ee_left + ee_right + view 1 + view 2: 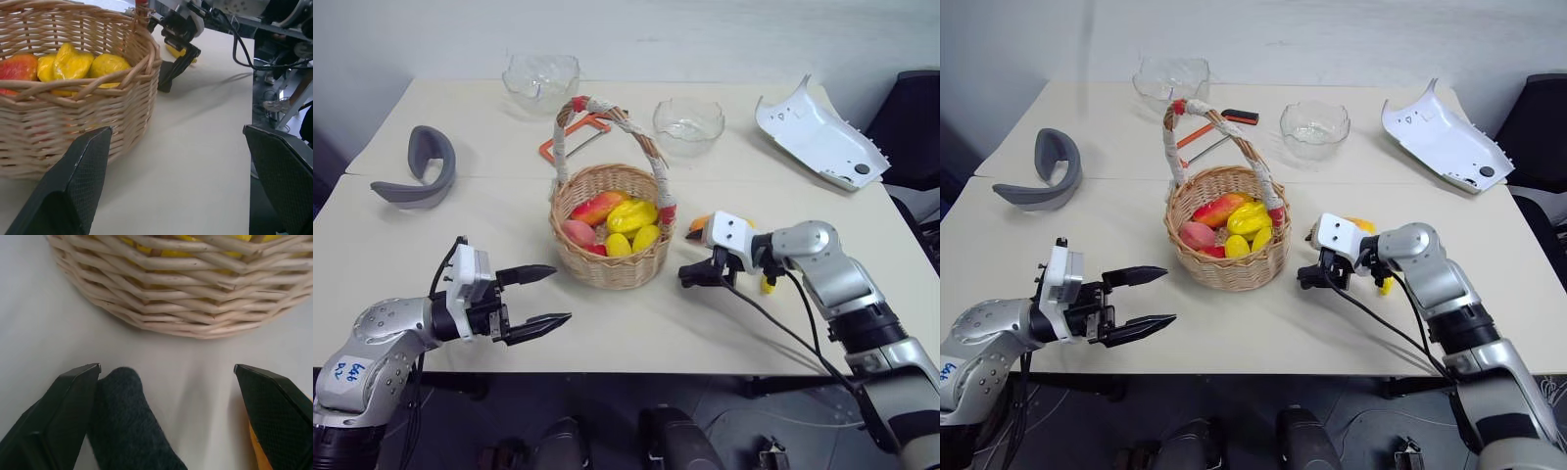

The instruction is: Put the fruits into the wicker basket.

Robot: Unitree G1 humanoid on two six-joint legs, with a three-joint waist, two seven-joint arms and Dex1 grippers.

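Wicker basket (pixel 612 257), table centre: holds red and yellow fruits (pixel 628 217). Left gripper (pixel 540 297) just left of it, spread, empty. Right gripper (pixel 693 273) just right, spread, empty; yellow-orange fruit (pixel 1363 226) behind it.

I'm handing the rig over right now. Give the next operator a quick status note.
Left gripper: open, empty, level beside the wicker basket.
Right gripper: open, empty, angled down at the table on the basket's other side.
Done: several yellow and red fruits already lie in the basket.
Left: a yellow-orange fruit is on the table behind the right wrist, partly hidden; it still has to go in.
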